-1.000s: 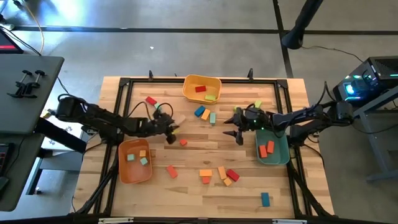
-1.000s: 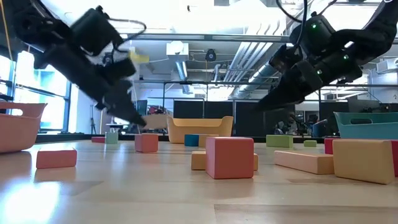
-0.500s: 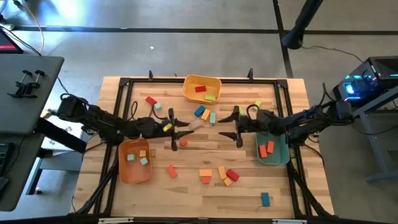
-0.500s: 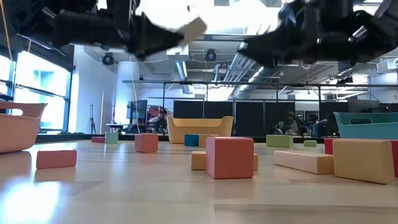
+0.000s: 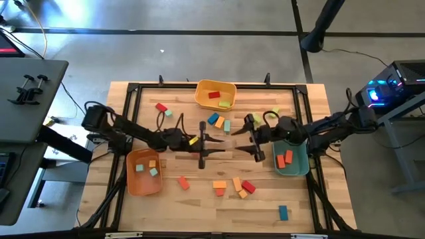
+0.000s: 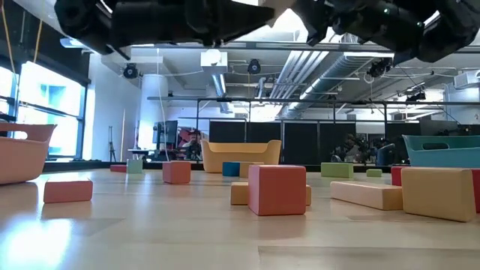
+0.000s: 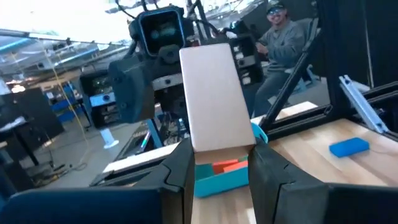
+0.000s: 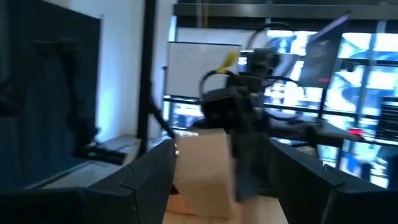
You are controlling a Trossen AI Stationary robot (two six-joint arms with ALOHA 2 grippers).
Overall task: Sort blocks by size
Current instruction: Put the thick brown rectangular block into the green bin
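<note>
Mid-air handover of a tan block above the desk

The left tool (image 7: 221, 171) is clamped on the lower end of a smooth tan wooden block (image 7: 214, 99), a long rectangle whose long axis runs straight out from its fingers toward the right tool (image 5: 255, 141). The right tool, fingers apart, faces it just beside the teal bin (image 5: 297, 166), so the block's free end lies directly between the two, ready to be taken. Other blocks (image 5: 232, 187), matte painted cubes and bars, lie scattered beside that bin.
</note>
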